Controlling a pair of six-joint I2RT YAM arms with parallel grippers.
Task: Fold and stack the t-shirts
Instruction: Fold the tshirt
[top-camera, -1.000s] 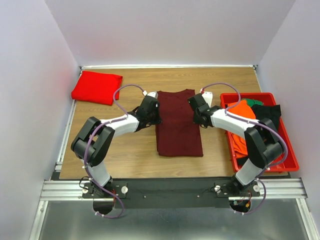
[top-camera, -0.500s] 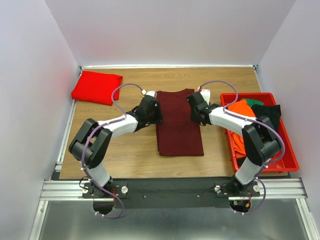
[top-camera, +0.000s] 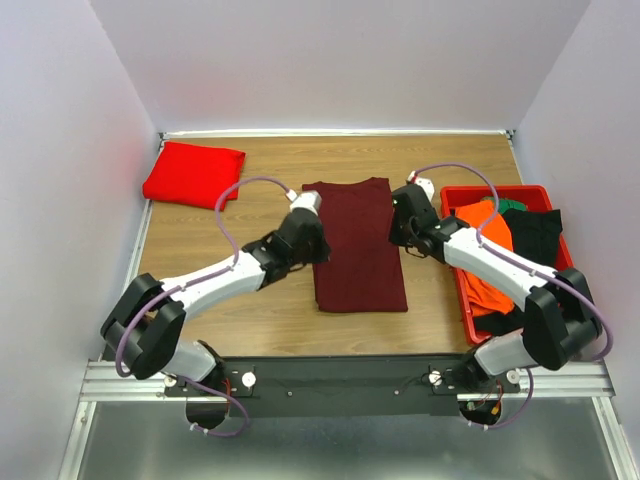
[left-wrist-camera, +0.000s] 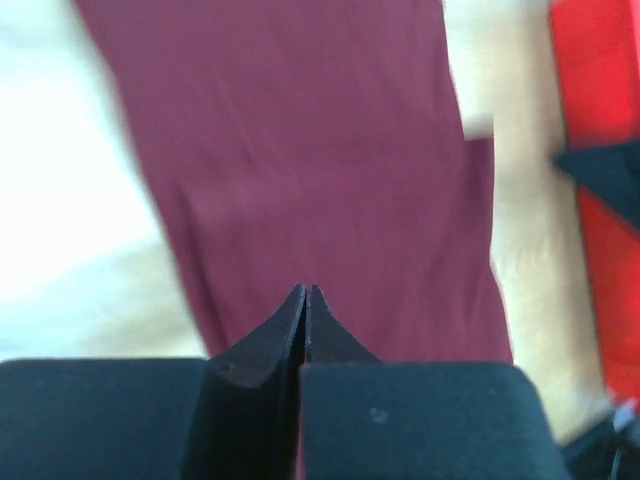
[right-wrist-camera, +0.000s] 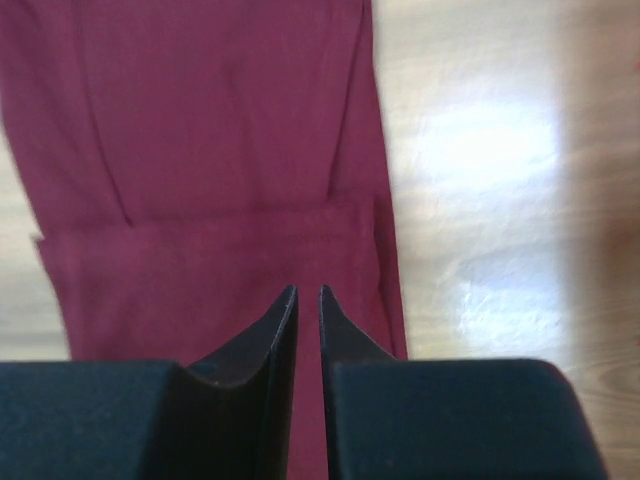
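The dark maroon t-shirt (top-camera: 358, 250) lies flat in the middle of the table, folded into a long strip. It fills the left wrist view (left-wrist-camera: 320, 170) and the right wrist view (right-wrist-camera: 200, 150). The bright red t-shirt (top-camera: 193, 173) lies folded at the far left corner. My left gripper (top-camera: 316, 250) hangs over the maroon shirt's left edge, its jaws shut and empty (left-wrist-camera: 305, 292). My right gripper (top-camera: 398, 238) hangs over the shirt's right edge, its jaws all but closed with a thin slit and nothing in them (right-wrist-camera: 308, 292).
A red bin (top-camera: 578, 300) stands at the right, holding orange (top-camera: 490, 225), green and black (top-camera: 538, 232) clothes. Its edge shows in the left wrist view (left-wrist-camera: 600, 100). Bare wooden table (top-camera: 260, 310) lies around the maroon shirt.
Both grippers have lifted off the maroon shirt's edges. The left arm has stretched out, its elbow swinging down and left. The right gripper has turned slightly. The shirt lies as before.
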